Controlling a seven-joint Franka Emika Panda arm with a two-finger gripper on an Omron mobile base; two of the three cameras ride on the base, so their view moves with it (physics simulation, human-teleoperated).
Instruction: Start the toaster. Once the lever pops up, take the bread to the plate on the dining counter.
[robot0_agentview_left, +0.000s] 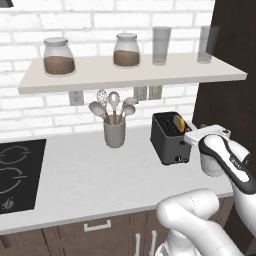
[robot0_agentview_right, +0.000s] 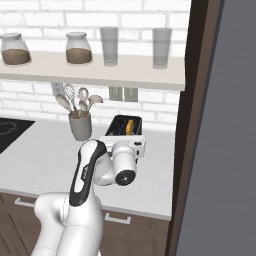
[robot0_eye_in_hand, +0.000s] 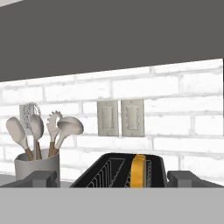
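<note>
My gripper (robot0_eye_in_hand: 112, 178) hangs wide open; bread (robot0_eye_in_hand: 138, 171) at twelve o'clock in the toaster (robot0_eye_in_hand: 118, 173), light, crumbly: pinch its crust.

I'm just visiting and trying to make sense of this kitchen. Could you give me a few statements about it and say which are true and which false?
1. The bread stands in a slot of the toaster. True.
2. The hand is shut on the bread. False: it is open, just in front of the toaster, holding nothing.
3. A utensil cup stands left of the toaster. True.
4. The toaster sits on the shelf. False: it sits on the counter below.
5. Two jars and two glasses stand on the shelf. True.
</note>
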